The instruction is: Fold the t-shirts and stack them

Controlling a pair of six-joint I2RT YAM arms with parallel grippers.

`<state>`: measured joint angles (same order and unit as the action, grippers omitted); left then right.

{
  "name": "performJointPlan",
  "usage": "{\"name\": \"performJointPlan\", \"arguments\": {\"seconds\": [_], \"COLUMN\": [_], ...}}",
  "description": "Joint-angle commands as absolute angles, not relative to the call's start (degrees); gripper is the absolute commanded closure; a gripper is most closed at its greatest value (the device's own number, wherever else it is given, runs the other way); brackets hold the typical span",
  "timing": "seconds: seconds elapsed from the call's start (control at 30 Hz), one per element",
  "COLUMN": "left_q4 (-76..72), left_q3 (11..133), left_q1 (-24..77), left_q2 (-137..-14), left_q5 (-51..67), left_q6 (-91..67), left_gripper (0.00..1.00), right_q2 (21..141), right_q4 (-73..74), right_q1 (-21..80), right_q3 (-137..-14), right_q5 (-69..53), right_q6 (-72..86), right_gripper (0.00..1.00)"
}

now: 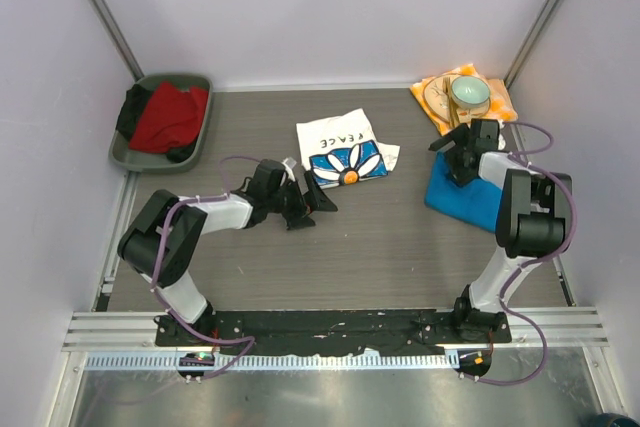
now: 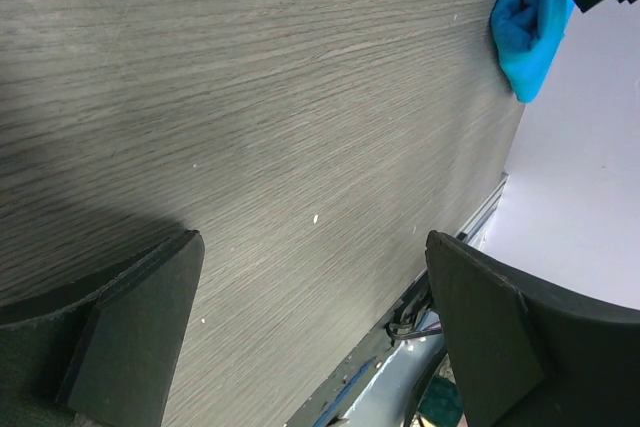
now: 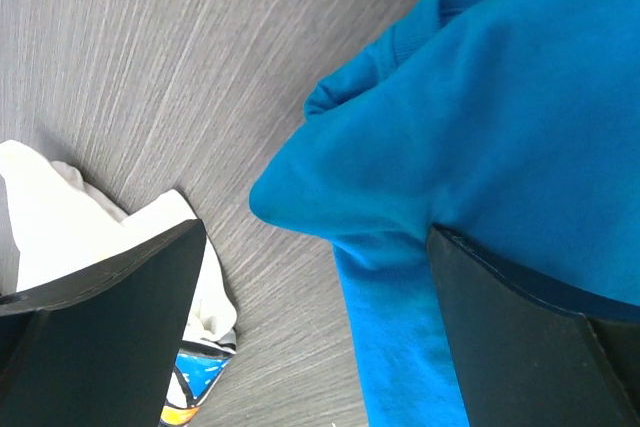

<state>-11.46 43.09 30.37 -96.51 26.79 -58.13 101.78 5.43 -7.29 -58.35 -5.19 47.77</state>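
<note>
Top external view: see white daisy shirt (image 1: 345,152) at centre, blue shirt (image 1: 455,205) folded flat at right. Left gripper (image 1: 312,205), right gripper (image 1: 462,147) both apart, empty. Soft, limp, probably light; take by hem corners.

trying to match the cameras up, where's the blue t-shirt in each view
Top external: the blue t-shirt lies at the far right, mid-height in the picture.
Left wrist: a small part of it shows in the top right corner.
Right wrist: it fills the right half.
Shared landmark: the grey wood-grain table under it in all three.
</note>
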Motion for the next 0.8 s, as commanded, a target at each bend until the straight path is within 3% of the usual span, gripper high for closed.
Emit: {"name": "performJointPlan", "arguments": {"seconds": [0.0,0.27,0.43,0.77], "left_q4": [-10.1,-2.6,4.9,0.4], "left_q3": [44.5,49.3,55.0,56.2], "left_q1": [30.7,30.7,30.6,30.6], "left_q2": [-98.4,-94.3,-97.3,-106.0], "left_q5": [25.1,20.3,13.6,8.2], "left_q6": [-56.7,-55.8,-54.9,-60.0], "left_gripper": [0.00,0.00,0.00,0.01], "right_q2": [106.3,95.4,94.3,96.0], "right_q4": [11.7,23.0,25.5,25.2], "right_q1": [-6.1,0.0,4.3,10.5], "right_q3": [-60.3,-72.1,-79.6,-85.8], "right_q5": [-3.6,11.2,10.6,8.5], "right_q6": [46.8,43.1,41.6,40.2], "right_gripper": [0.00,0.00,0.00,0.00]}}
